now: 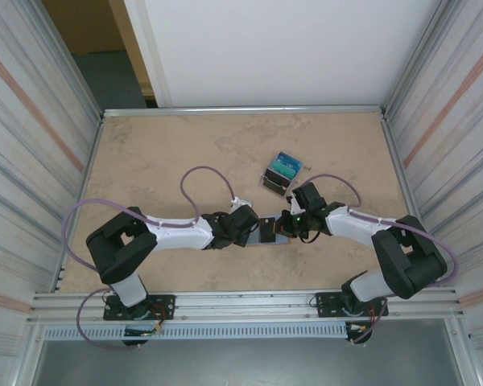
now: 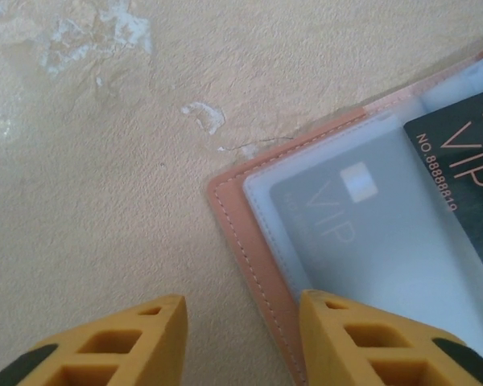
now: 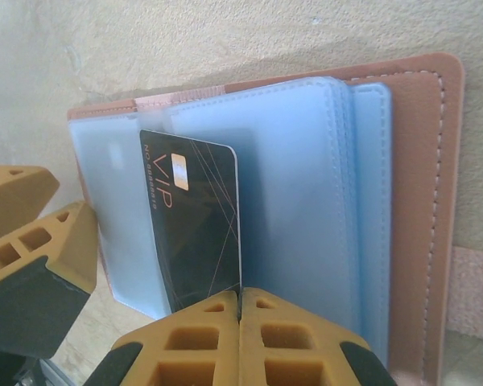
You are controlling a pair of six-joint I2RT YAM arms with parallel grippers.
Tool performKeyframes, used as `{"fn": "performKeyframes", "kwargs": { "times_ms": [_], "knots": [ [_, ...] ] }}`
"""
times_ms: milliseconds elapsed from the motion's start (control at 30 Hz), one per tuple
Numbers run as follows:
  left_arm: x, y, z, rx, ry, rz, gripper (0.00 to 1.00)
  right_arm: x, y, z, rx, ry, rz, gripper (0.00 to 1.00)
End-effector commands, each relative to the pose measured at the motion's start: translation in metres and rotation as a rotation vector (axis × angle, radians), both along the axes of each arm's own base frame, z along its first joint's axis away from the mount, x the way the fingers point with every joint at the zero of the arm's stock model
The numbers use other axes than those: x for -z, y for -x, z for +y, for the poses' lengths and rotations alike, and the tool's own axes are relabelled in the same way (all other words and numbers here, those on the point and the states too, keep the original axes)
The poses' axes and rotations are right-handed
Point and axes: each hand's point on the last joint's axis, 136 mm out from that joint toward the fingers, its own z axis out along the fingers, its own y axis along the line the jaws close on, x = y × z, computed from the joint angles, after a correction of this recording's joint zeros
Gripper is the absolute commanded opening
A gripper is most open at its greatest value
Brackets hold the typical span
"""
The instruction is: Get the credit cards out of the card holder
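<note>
grasp: right gripper [image 3: 240, 304] clamped on black rectangular plastic VIP card [image 3: 197, 225] over open salmon-pink leather-like card holder [image 3: 423, 201] | left gripper [image 2: 240, 310] spread, astride holder's edge | advice: pull straight along sleeve, left pinning holder

The black card [image 3: 195, 225] just above the right pincer [image 3: 240, 301] reads "VIP" in gold, with "NO.8888…" running along its edge. Ahead of the left pincer [image 2: 241, 322], a grey card [image 2: 346, 217] under a frosted sleeve [image 2: 262, 193] shows a faint "VIP".

Bright, even lighting with soft shadows; close-ups slightly blurred.
</note>
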Motion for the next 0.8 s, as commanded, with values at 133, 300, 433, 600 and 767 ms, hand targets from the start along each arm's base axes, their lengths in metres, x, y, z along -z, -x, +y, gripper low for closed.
{"fn": "performKeyframes", "kwargs": {
  "times_ms": [133,300,433,600,767],
  "knots": [
    [-0.036,-0.004,-0.019,0.082,-0.005,-0.078,0.74,-0.009,-0.003,-0.002,-0.015,0.018,-0.026,0.0],
    [-0.035,-0.006,-0.027,0.101,-0.038,-0.087,0.77,-0.011,-0.004,-0.002,-0.013,0.016,-0.032,0.0],
    [-0.027,-0.005,-0.029,0.099,-0.048,-0.07,0.77,-0.011,-0.004,-0.005,-0.012,0.026,-0.033,0.0],
    [-0.018,-0.005,-0.03,0.1,-0.058,-0.057,0.77,-0.01,-0.004,-0.011,-0.007,0.046,-0.032,0.0],
    [-0.01,-0.005,-0.03,0.101,-0.081,-0.045,0.77,-0.011,-0.007,-0.017,0.002,0.047,-0.036,0.0]
  ]
}}
